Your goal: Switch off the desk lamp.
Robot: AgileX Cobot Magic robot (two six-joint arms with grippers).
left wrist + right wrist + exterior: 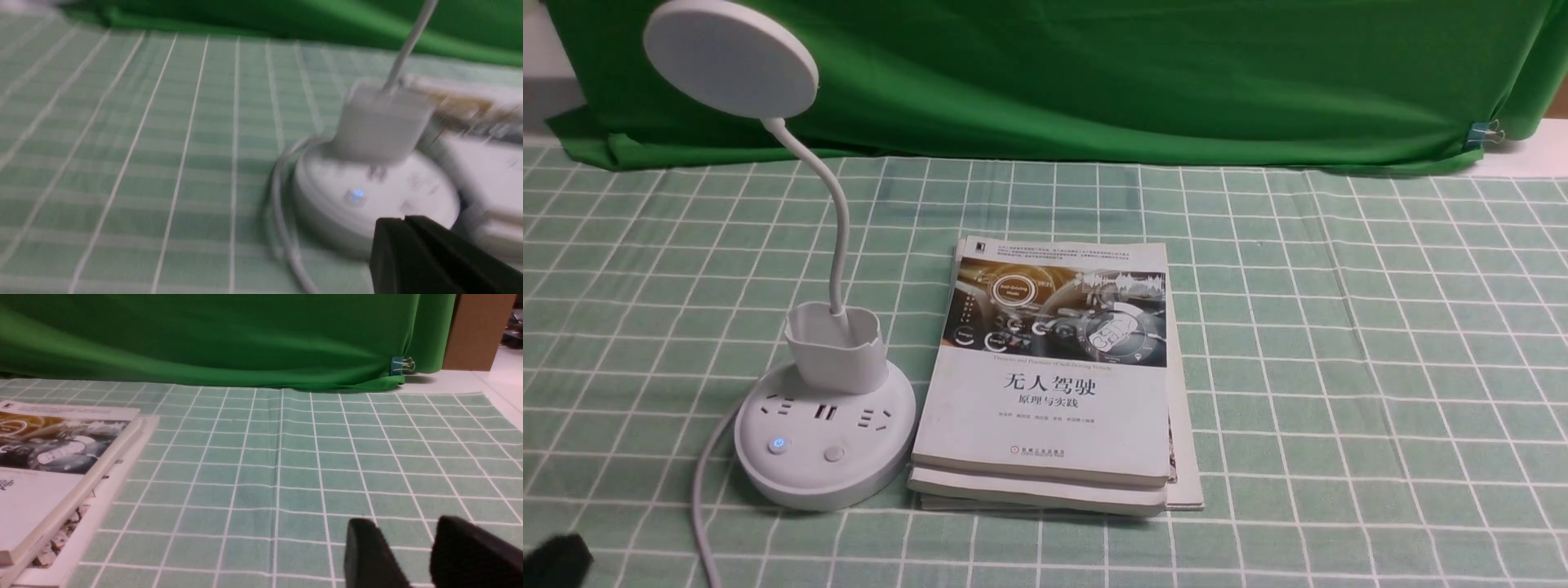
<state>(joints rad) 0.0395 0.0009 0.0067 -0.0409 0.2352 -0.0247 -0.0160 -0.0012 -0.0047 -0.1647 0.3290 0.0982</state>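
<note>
Beside stacked books (1045, 376), white desk lamp (825, 433), blue indicator lit (778, 443)

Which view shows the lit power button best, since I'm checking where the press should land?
The front view: the glowing power button is sharp, power symbol readable. The left wrist view shows its blue glow only blurred; the right wrist view misses it.
</note>
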